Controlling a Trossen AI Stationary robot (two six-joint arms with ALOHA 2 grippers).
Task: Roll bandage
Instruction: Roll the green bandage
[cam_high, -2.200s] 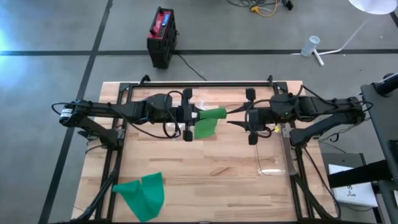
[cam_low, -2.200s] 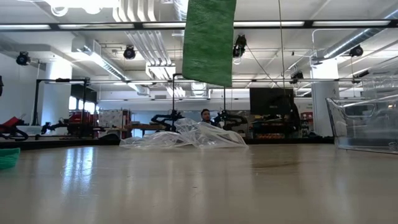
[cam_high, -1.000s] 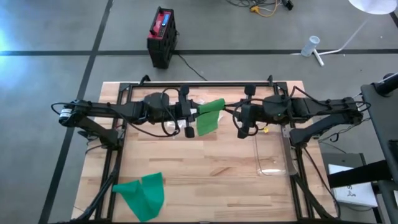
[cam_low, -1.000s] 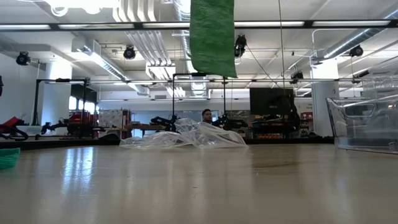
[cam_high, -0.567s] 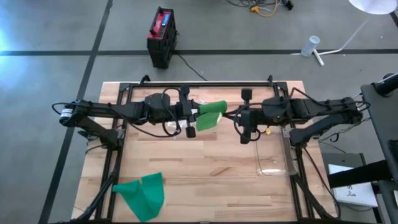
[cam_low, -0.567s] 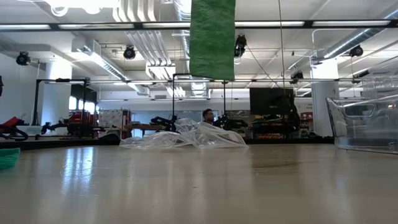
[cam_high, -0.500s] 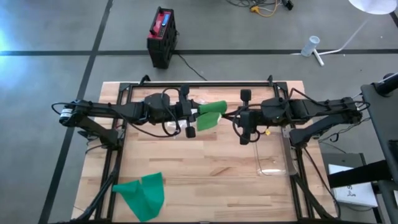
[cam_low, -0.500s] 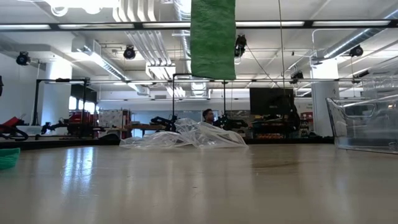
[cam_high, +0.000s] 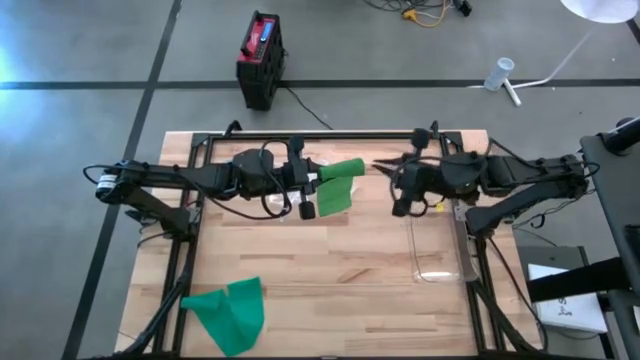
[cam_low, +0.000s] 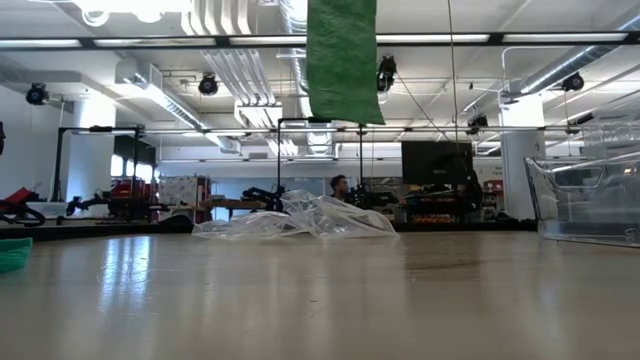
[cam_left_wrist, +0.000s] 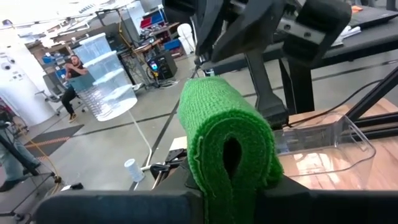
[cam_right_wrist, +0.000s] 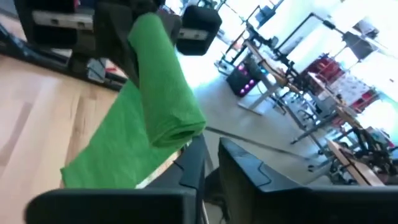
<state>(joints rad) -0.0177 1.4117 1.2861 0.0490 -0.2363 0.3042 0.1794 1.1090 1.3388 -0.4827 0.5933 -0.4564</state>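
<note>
My left gripper (cam_high: 316, 183) is high over the table's middle, pointing level toward the right edge, and is shut on a green bandage (cam_high: 340, 180). The bandage is partly rolled: the roll (cam_left_wrist: 227, 134) sticks out past the fingers, and a loose tail (cam_low: 342, 60) hangs below it, clear of the table. My right gripper (cam_high: 380, 166) faces the roll's free end (cam_right_wrist: 180, 127) from the right, fingers close together, with a small gap to the roll. My left gripper pinches the cloth just under the roll's near end (cam_left_wrist: 229, 184) between its two fingers, and the roll's end stays round and open. The fingers come in level from the table's left and lie along the roll. The roll is held level, lifted clear, with its tail hanging slack below.
A second green bandage (cam_high: 228, 312) lies crumpled at the near left corner. A clear plastic box (cam_high: 436, 250) stands on the right side of the table. Crumpled clear plastic (cam_low: 300, 220) lies toward the far edge. The near middle of the wooden top (cam_high: 330, 290) is bare.
My right gripper has drawn back from the roll's free end, toward the table's right and far edges, and has turned its wrist. The roll and its hanging tail stay where they were in my left gripper.
</note>
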